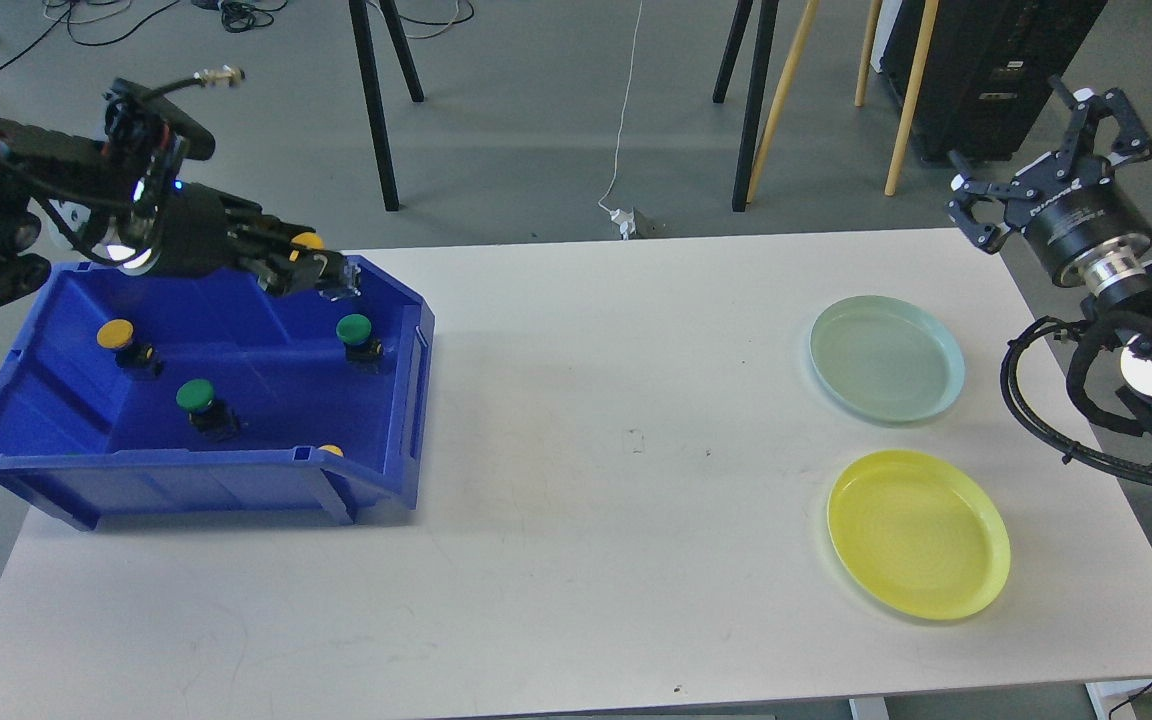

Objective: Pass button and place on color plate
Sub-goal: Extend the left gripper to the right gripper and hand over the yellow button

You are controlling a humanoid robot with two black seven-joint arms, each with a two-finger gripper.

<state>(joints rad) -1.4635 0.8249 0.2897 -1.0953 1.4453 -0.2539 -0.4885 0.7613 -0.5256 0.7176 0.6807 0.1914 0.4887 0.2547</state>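
At upper left of the frame, the left gripper [321,272] sits over the blue bin [26,420], its jaws apparently clamped on a yellow push button [307,241]. The button looks light, rigid and plastic, with a smooth domed cap likely to slip; gripping the dark body below the cap seems safest. At upper right, the right gripper [1051,150] waits with jaws apart off the table's far corner, beyond the pale green plate [886,358] and yellow plate [918,533]. Lettering on its body is unreadable.

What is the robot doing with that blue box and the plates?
The left end effector is over the blue bin, closed on a yellow button. More yellow and green buttons sit inside the bin. The right end effector waits open, off the table's far corner. The green plate and yellow plate are both empty.
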